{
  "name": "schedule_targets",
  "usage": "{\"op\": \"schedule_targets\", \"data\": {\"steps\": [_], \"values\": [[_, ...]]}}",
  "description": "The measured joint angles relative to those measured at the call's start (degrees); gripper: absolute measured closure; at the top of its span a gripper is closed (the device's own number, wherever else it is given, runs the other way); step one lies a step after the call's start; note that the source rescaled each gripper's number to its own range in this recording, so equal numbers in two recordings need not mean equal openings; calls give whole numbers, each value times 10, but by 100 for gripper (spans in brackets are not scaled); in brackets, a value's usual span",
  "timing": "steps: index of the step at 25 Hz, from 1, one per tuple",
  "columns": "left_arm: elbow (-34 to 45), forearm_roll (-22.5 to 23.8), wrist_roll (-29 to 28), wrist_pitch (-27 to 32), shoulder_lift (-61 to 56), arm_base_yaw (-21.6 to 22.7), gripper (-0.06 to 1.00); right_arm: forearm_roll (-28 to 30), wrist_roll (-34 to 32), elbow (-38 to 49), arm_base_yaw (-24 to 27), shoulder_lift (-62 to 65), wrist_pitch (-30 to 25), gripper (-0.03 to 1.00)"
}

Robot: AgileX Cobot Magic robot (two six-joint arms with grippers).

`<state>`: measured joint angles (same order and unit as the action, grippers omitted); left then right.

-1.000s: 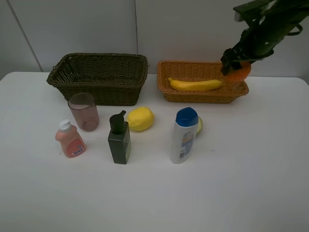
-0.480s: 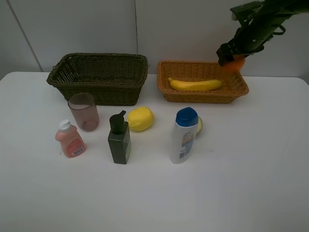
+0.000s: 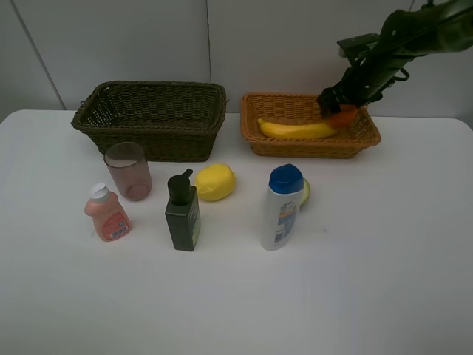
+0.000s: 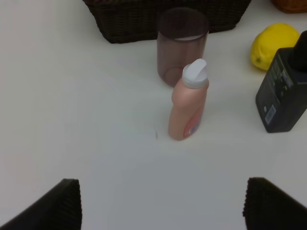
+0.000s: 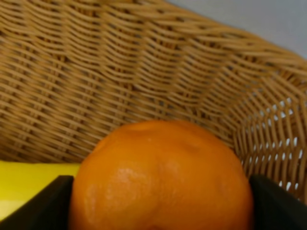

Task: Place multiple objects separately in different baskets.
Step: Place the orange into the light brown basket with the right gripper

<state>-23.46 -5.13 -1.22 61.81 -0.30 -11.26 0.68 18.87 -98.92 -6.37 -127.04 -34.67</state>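
My right gripper [image 3: 338,109] is shut on the orange [image 3: 344,116] and holds it low inside the light orange-brown basket [image 3: 255,140], by the right end of the banana [image 3: 295,130]. The orange [image 5: 160,177] fills the right wrist view between the fingers [image 5: 273,206]. The dark basket [image 3: 151,118] stands at the back left. In front of the baskets stand the pinkish cup [image 3: 128,171], small pink bottle [image 3: 107,213], dark green pump bottle [image 3: 182,212], lemon [image 3: 216,182] and blue-capped bottle [image 3: 282,206], with the avocado [image 3: 305,191] mostly hidden behind it. My left gripper [image 4: 158,203] is open above the table near the pink bottle [image 4: 188,107].
A white table [image 3: 355,281] carries everything. A grey wall panel [image 3: 148,37] runs behind the baskets. In the left wrist view the cup [image 4: 182,45], pump bottle [image 4: 284,91] and lemon [image 4: 273,44] stand beyond the pink bottle.
My right gripper has moved left and down with the orange, from above the basket's right end to inside it beside the banana. Nothing else has moved.
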Motion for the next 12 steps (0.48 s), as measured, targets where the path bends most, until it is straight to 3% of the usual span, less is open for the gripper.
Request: {"op": "schedule_targets", "data": {"steps": [12], "values": [[0, 0, 0, 0, 0, 0, 4, 0, 0, -2, 0, -4, 12, 36]]}}
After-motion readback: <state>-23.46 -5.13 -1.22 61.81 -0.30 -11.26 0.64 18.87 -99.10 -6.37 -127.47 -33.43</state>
